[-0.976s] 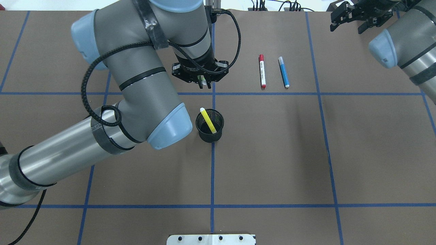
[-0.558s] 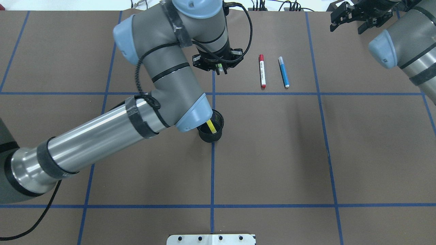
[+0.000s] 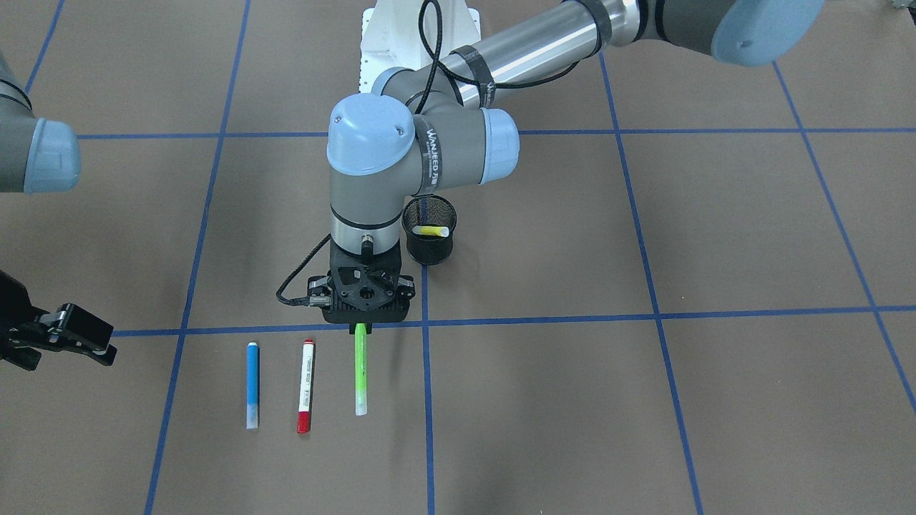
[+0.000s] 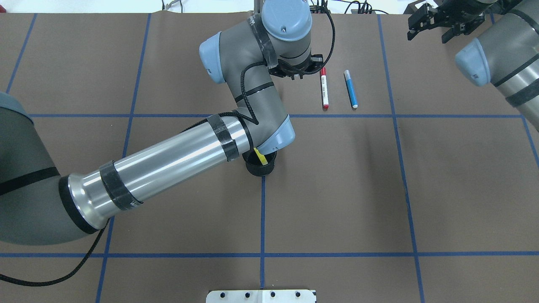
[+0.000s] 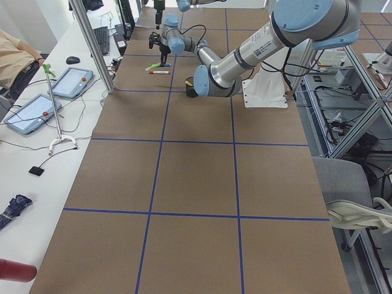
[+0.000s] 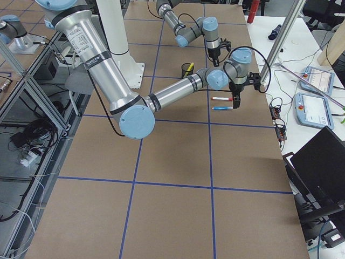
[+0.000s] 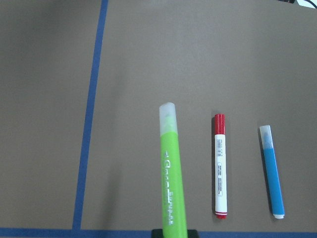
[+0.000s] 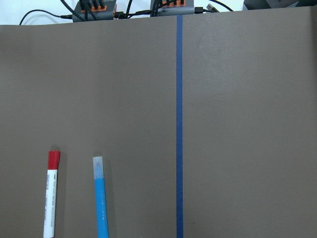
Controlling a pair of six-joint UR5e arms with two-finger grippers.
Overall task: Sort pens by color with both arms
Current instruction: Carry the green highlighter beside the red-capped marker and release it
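Observation:
My left gripper (image 3: 361, 327) is shut on one end of the lime green pen (image 3: 361, 372) and holds it well above the table, its free end slanting down toward the far edge. The left wrist view shows the green pen (image 7: 171, 173) left of the red pen (image 7: 220, 166) and the blue pen (image 7: 272, 171). In the overhead view my wrist hides the green pen. The yellow pen (image 3: 433, 231) leans inside the black mesh cup (image 3: 428, 247). My right gripper (image 4: 433, 23) is open and empty at the far right.
Blue tape lines (image 4: 262, 210) divide the brown table cover into squares. My left forearm (image 4: 168, 164) passes over the cup (image 4: 261, 169). The white pedestal base (image 4: 261, 296) is at the near edge. Cables (image 4: 337, 6) lie along the far edge.
My left arm has swung away from the cup toward the far right, carrying the green pen down toward the red pen. My right arm has not moved.

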